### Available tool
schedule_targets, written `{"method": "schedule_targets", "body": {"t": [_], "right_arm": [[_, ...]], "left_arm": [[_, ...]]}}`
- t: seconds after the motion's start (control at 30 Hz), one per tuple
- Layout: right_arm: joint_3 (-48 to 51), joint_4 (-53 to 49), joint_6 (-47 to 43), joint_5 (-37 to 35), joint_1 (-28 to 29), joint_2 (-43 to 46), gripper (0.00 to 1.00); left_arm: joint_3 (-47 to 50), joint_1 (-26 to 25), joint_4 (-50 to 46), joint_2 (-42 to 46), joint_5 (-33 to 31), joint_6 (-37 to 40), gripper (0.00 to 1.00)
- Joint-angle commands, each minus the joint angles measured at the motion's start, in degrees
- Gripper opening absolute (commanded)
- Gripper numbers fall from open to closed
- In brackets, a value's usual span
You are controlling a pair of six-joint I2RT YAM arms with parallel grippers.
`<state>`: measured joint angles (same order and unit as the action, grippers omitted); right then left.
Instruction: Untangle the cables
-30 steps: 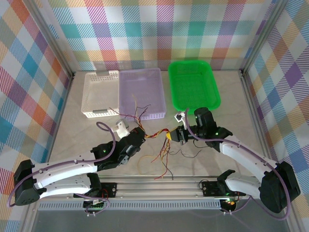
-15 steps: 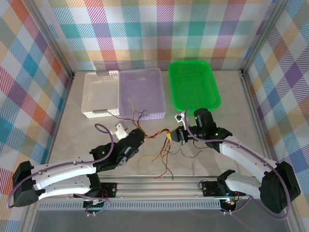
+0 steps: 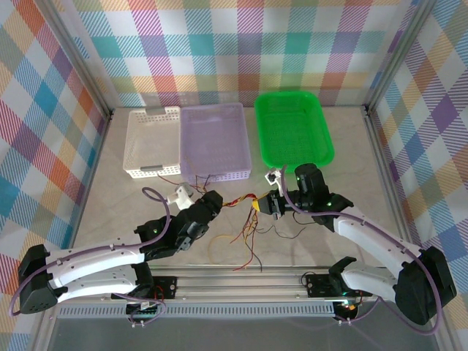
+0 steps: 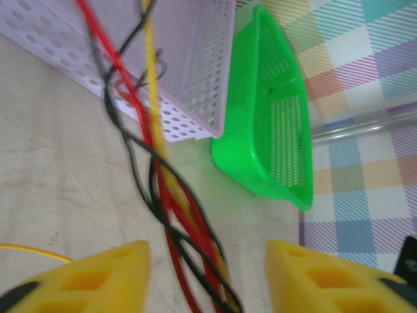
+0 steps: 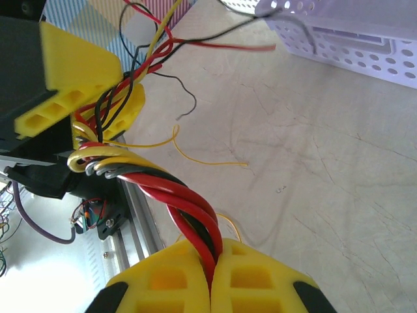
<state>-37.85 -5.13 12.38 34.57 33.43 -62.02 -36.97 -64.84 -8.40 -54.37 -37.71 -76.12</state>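
The cables (image 3: 238,202) are a twisted bunch of red, black and yellow wires strung between my two grippers at the table's middle front. My right gripper (image 3: 263,207) is shut on one end; in the right wrist view the red and black strands (image 5: 186,199) run straight into the closed yellow pads (image 5: 212,277). My left gripper (image 3: 213,202) stands open. In the left wrist view the twisted cables (image 4: 171,208) pass through the gap between its fingers (image 4: 91,277) without touching either pad. Loose ends (image 3: 248,241) trail toward the front rail.
A white basket (image 3: 150,142), a lilac basket (image 3: 216,135) and a green tray (image 3: 292,130) stand along the back. Thin wire ends reach the lilac basket's front wall (image 3: 201,175). A single yellow wire (image 5: 202,160) lies on the table. The metal rail (image 3: 241,281) runs along the near edge.
My left gripper has opened and let go of the cables, which now lie loose between its fingers. The right gripper has stayed shut on its end and has hardly moved.
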Motion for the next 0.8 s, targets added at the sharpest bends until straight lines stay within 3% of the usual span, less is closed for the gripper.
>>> {"method": "schedule_targets", "body": {"t": [0.0,0.1,0.2,0.43,0.57,0.77], "right_arm": [[0.57,3.19,-0.56,1.78,0.5,1.02,0.0],[0.67,3.1,-0.85,1.74,0.58,1.1,0.0],[0.75,2.89,-0.95,1.73,0.69,1.02,0.0],[0.63,2.76,-0.96,0.95,0.67,1.2,0.0],[0.52,1.63,-0.44,-3.97,0.67,2.22,0.0],[0.53,1.26,-0.08,-9.12,0.67,5.13,0.42]], "left_arm": [[-0.03,0.55,2.16,-0.89,0.47,-0.58,0.22],[0.36,0.72,2.4,-0.72,0.64,-1.25,0.06],[1.08,1.11,3.12,-0.29,1.01,-1.6,0.01],[2.32,1.73,3.85,0.74,1.81,-2.51,0.0],[3.68,1.73,3.84,2.27,0.82,-3.98,0.0],[5.42,1.73,2.78,3.28,-2.05,-10.27,0.0]]}}
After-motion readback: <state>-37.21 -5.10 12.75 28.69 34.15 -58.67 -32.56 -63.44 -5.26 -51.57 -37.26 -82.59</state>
